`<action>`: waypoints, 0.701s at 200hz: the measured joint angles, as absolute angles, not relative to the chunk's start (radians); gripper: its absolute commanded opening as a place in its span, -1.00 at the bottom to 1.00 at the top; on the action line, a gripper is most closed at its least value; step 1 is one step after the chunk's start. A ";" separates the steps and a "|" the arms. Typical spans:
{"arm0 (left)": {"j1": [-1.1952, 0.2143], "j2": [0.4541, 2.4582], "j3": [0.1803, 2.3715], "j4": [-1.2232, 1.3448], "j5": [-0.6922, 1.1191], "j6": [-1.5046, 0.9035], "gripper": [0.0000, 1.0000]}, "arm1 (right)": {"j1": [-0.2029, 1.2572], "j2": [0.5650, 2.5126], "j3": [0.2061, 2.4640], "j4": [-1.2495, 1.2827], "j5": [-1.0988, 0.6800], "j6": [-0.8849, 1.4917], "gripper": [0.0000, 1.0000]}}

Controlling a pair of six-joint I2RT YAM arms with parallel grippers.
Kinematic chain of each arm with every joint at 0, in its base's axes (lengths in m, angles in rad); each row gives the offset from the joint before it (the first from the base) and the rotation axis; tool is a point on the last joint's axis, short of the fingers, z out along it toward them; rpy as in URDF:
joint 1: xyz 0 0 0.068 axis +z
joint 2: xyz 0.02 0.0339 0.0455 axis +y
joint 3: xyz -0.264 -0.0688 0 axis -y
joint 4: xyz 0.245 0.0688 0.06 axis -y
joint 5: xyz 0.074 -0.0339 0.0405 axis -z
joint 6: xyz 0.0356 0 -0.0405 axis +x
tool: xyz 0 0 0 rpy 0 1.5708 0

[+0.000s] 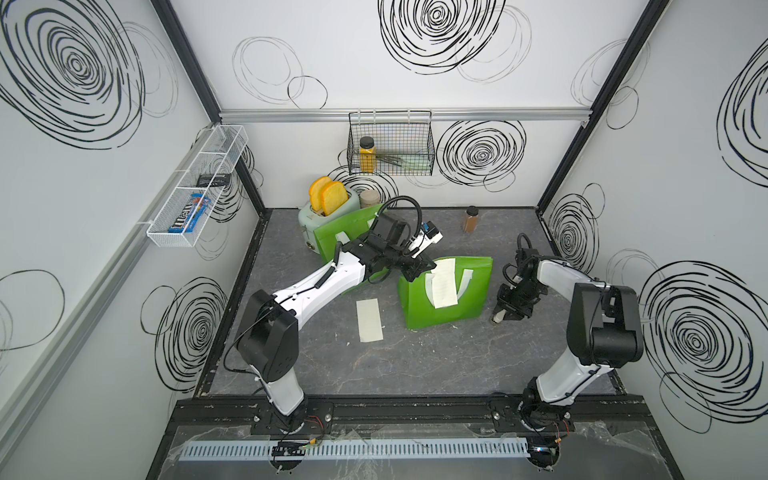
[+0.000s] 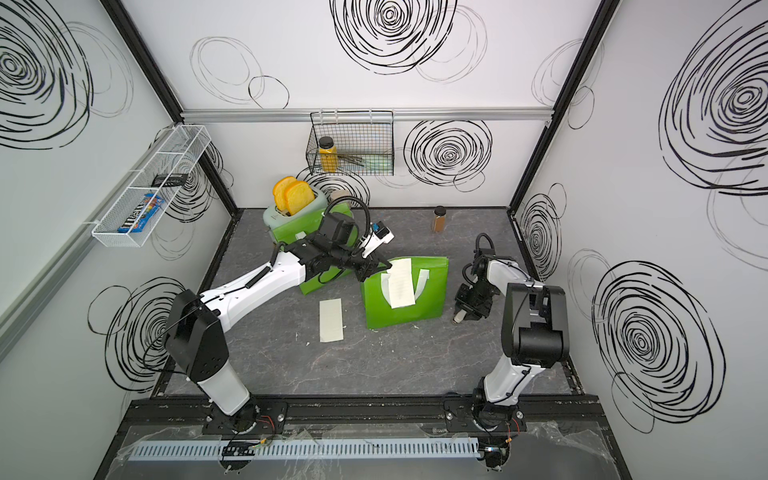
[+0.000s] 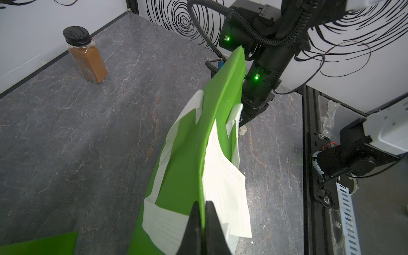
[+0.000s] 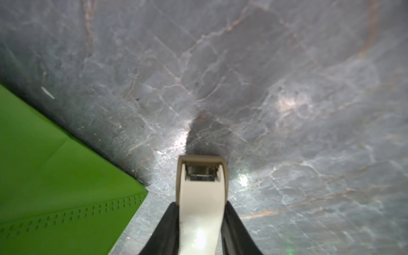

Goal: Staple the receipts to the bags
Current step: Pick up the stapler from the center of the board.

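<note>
Two bags (image 1: 415,307) (image 1: 332,235), two receipts (image 1: 444,282) (image 1: 369,320). The left gripper (image 3: 202,205) pinches one bag. The right gripper (image 4: 202,205) holds one stapler (image 4: 202,189).

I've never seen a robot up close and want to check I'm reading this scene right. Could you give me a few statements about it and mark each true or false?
1. The left gripper is shut on the top edge of the near bag. True.
2. Both receipts hang on bags. False: one receipt lies flat on the table.
3. The right gripper holds a beige stapler. True.
4. The toaster is empty. False: two toast slices stick out of it.
5. The spice jar lies tipped over. False: it stands upright.
</note>
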State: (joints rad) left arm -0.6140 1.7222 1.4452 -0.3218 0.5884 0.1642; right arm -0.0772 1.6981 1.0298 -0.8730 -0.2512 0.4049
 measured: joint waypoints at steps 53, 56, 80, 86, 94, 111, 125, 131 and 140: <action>-0.614 1.722 1.445 -0.319 0.590 0.159 -1.00 | -0.077 1.608 1.029 -0.884 -0.248 0.406 -0.70; -0.615 1.722 1.444 -0.319 0.590 0.157 -1.00 | -0.077 1.592 1.029 -0.884 -0.248 0.406 -0.70; -0.619 1.722 1.432 -0.302 0.584 0.141 -1.00 | -0.062 1.420 1.032 -0.882 -0.244 0.406 -0.70; -0.621 1.722 1.428 -0.295 0.581 0.136 -1.00 | -0.052 1.380 1.037 -0.882 -0.241 0.405 -0.70; -0.622 1.722 1.420 -0.283 0.577 0.123 -1.00 | -0.032 1.335 1.047 -0.882 -0.235 0.405 -0.70; -0.625 1.722 1.411 -0.266 0.568 0.100 -1.00 | 0.032 1.243 1.084 -0.868 -0.220 0.397 -0.68; -0.631 1.722 1.406 -0.254 0.555 0.082 -1.00 | 0.099 1.163 1.113 -0.831 -0.199 0.386 -0.65; -0.635 1.722 1.404 -0.251 0.547 0.076 -1.00 | 0.128 1.129 1.123 -0.812 -0.189 0.382 -0.64; -0.641 1.722 1.402 -0.244 0.535 0.066 -1.00 | 0.173 1.076 1.136 -0.778 -0.168 0.379 -0.64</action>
